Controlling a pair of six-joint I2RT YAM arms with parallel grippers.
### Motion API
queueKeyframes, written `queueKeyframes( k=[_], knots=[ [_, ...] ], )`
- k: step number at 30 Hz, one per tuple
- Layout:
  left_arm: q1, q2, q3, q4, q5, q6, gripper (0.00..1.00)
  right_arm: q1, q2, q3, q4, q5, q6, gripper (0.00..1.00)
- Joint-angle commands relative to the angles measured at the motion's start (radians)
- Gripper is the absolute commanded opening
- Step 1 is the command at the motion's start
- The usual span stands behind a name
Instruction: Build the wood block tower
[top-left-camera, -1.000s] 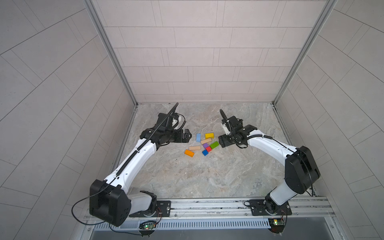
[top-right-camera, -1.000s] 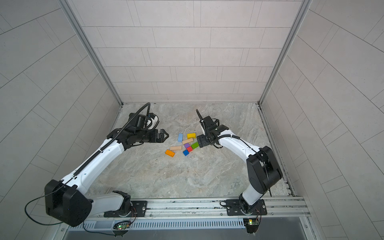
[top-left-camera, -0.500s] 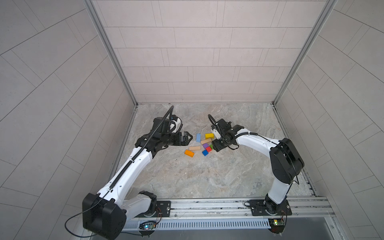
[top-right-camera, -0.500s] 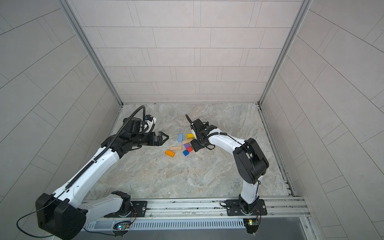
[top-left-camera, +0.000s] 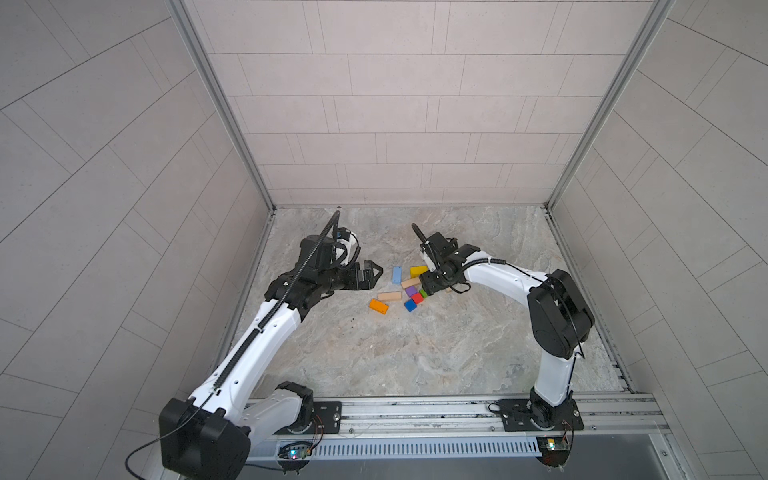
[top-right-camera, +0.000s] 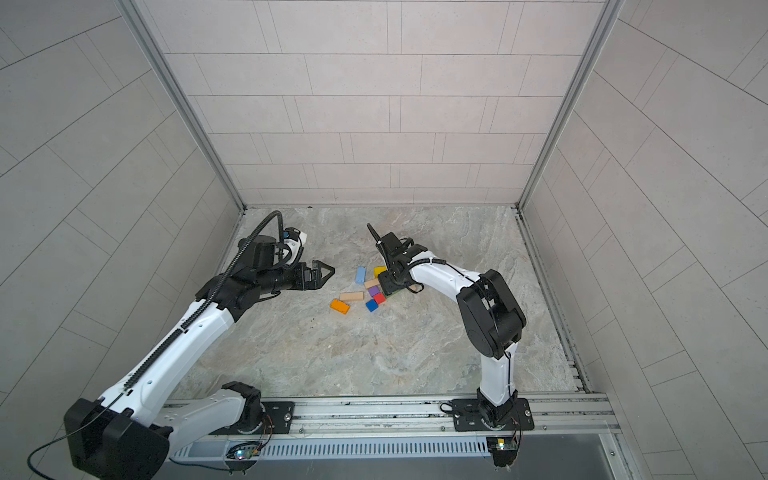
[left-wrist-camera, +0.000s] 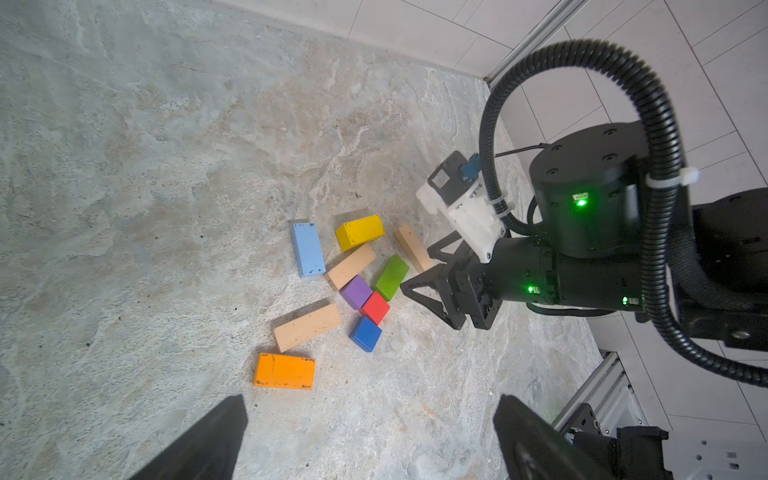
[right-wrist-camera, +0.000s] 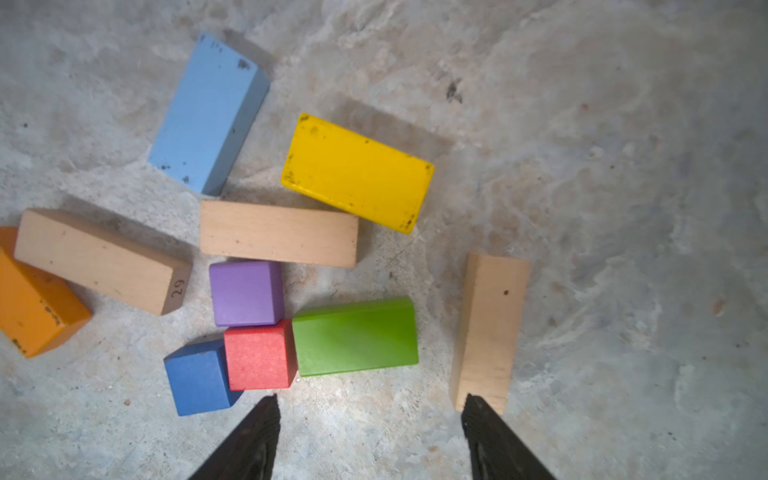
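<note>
Nearest the rail, the orange wooden oblong (top-left-camera: 378, 306) and the blue wooden cube (top-left-camera: 410, 305) lie flat and loose on the marble surface (top-left-camera: 415, 353). Just beyond, the right claw (right-wrist-camera: 370, 403) hangs partly spread and empty, with the green wooden oblong (right-wrist-camera: 355, 336) just ahead between its tips and a plain tan wooden oblong (right-wrist-camera: 490, 328) beside one fingertip. The left claw (top-left-camera: 374, 276) gapes wide, gripping nothing, left of the light-blue wooden oblong (top-left-camera: 397, 275).

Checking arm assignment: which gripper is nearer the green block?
Right. The right gripper hovers open right beside the green block; the left gripper hovers open left of the light-blue block, farther off.
</note>
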Motion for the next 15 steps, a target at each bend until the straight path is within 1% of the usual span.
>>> queueKeyframes(
  k=[1,3,7,15],
  knots=[
    [0.007,-0.016,-0.011,0.016,0.005,-0.007,1.0,0.003,0.017,0.024,-0.059,0.109,0.069,0.71],
    [0.007,-0.018,-0.014,0.015,0.004,-0.008,1.0,0.0,0.015,0.011,-0.065,0.145,0.087,0.71],
    [0.007,-0.023,-0.023,0.021,0.002,-0.015,1.0,-0.021,0.006,-0.034,-0.053,0.163,0.102,0.68],
    [0.007,-0.019,-0.026,0.029,0.014,-0.023,1.0,-0.051,0.026,-0.074,-0.034,0.138,0.12,0.68]
  ],
)
